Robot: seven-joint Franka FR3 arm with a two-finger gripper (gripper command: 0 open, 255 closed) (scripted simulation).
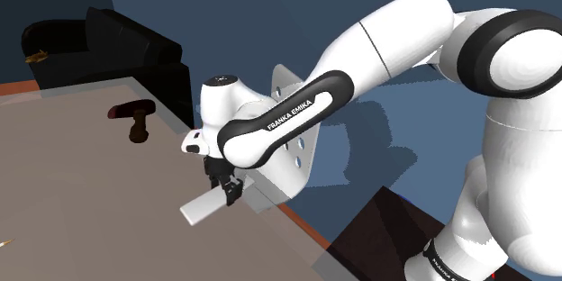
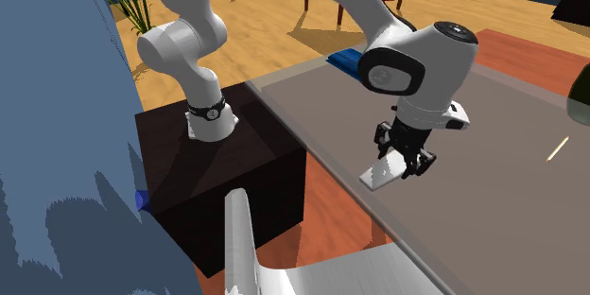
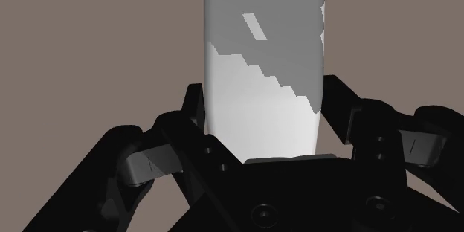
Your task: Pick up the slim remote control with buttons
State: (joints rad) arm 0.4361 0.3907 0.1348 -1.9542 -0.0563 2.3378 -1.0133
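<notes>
on my wrist view the pincer (image 3: 265,98) is pinching the remote (image 3: 256,41): the two black fingers press flush against its long sides, one on each, and the slim white-grey slab runs straight out from between them over the brown-grey counter (image 3: 97,52). a jagged shadow falls across its upper face. from the shoulder view the pincer grips the remote by one end, close to the counter's near edge, and the free end sticks out toward that view's lower left, sloping a little downward. i cannot tell whether that end touches the counter or hangs just above it. in the second exterior view the remote is near the counter edge that faces the dark stand (image 2: 227,184). a dark red-brown tool (image 1: 133,119) lies well apart, further along the counter, with a black sofa (image 1: 99,40) behind it
</notes>
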